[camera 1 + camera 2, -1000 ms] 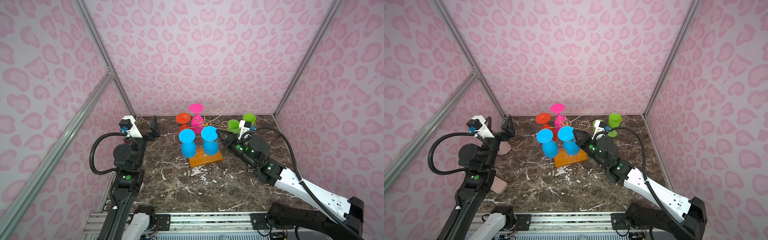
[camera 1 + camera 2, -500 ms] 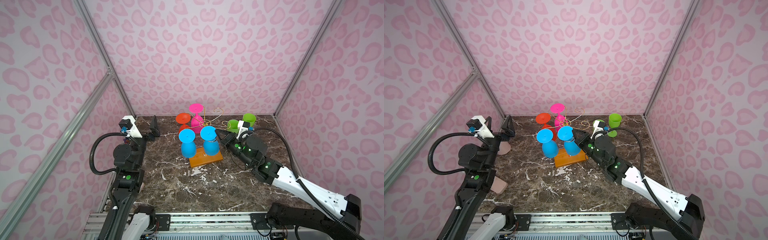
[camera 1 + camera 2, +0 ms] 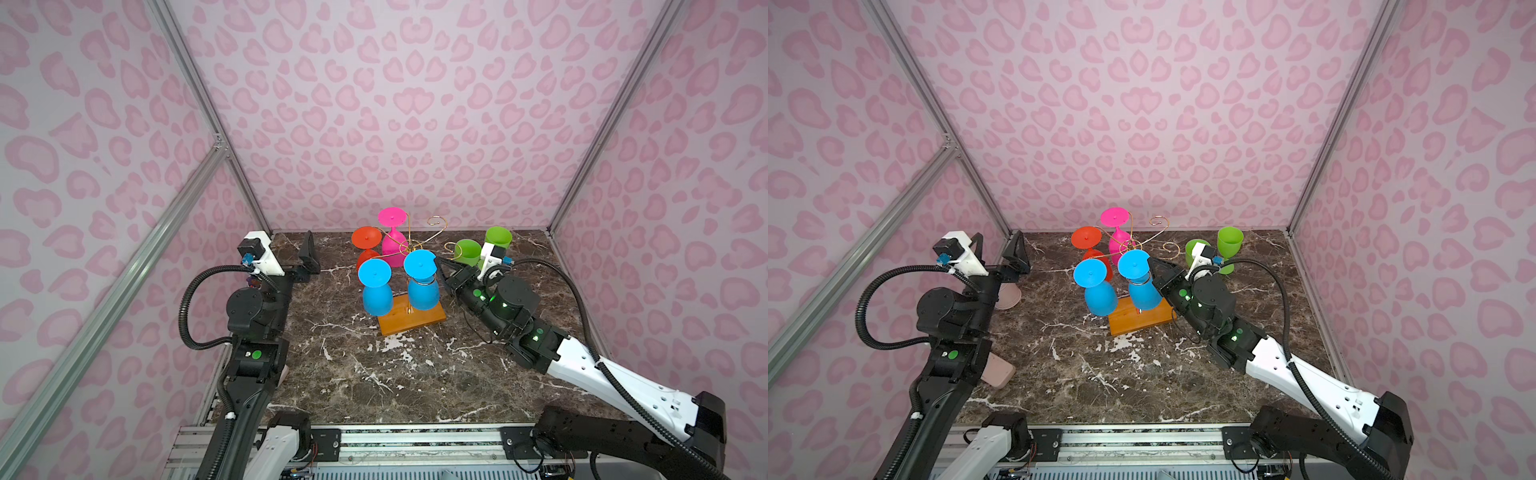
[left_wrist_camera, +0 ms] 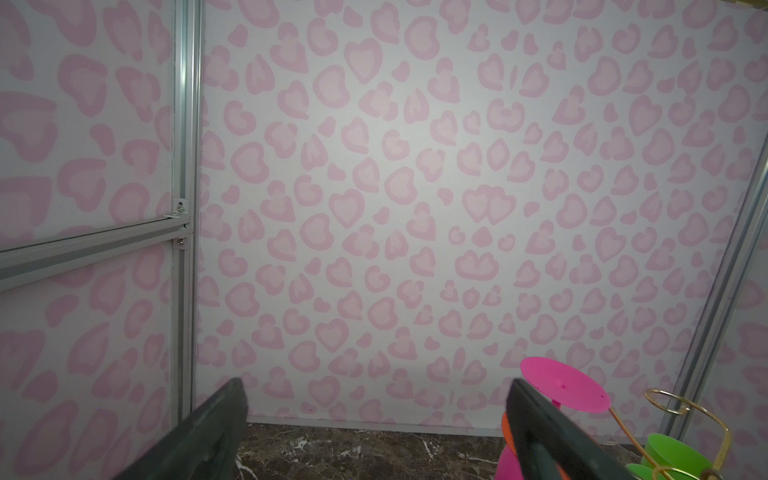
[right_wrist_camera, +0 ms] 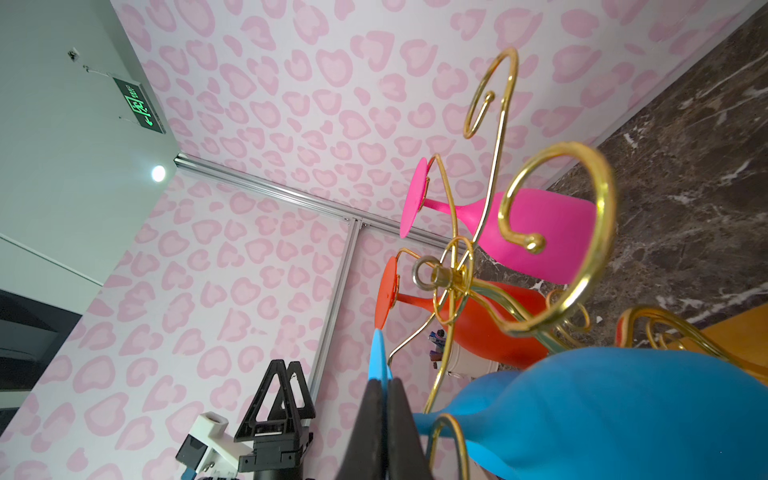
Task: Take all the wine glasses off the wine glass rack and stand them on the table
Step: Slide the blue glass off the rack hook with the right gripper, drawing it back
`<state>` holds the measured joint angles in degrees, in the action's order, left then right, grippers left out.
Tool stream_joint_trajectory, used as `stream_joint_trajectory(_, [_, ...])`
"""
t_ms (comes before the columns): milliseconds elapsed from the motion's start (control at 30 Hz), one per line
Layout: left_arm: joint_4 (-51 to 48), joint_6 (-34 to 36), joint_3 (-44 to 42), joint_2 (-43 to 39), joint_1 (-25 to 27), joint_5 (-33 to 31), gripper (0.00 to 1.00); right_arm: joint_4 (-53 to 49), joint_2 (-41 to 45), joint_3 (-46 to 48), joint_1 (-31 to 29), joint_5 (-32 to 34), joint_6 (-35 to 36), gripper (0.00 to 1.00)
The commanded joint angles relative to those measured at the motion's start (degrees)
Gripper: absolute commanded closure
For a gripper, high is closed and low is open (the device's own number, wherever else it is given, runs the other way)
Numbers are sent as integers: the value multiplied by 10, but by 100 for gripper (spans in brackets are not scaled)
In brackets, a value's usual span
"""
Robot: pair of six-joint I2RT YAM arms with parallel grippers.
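Pink heart-print walls (image 3: 395,104), dark marble bench (image 3: 374,374). The wine glass rack (image 3: 415,322) sits mid-bench toward the back. Four glasses hang upside down on it: pink glass (image 3: 392,245), orange-red glass (image 3: 365,239), other blue glass (image 3: 376,297), and the blue wine glass (image 3: 422,291). My right fingers (image 5: 376,424) are clamped on that glass's foot rim, with the stem hooked in its gold arm. My left fingers (image 3: 309,254) are spread wide and empty, raised at back left. Two green glasses (image 3: 467,251) stand on the bench beside my right wrist.

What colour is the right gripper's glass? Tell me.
The wine glass is blue, clearest in the right wrist view.
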<state>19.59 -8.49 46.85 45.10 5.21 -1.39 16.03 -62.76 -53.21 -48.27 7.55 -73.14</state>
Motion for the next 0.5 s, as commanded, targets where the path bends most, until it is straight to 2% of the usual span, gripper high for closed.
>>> stream_joint_trajectory(0, [12, 3, 9, -2, -1, 0, 1, 47, 10, 18, 0, 35, -23, 100])
stream_joint_trajectory(467, [11, 3, 9, -3, 0, 0, 1, 85, 37, 65, 1, 78, -81, 100])
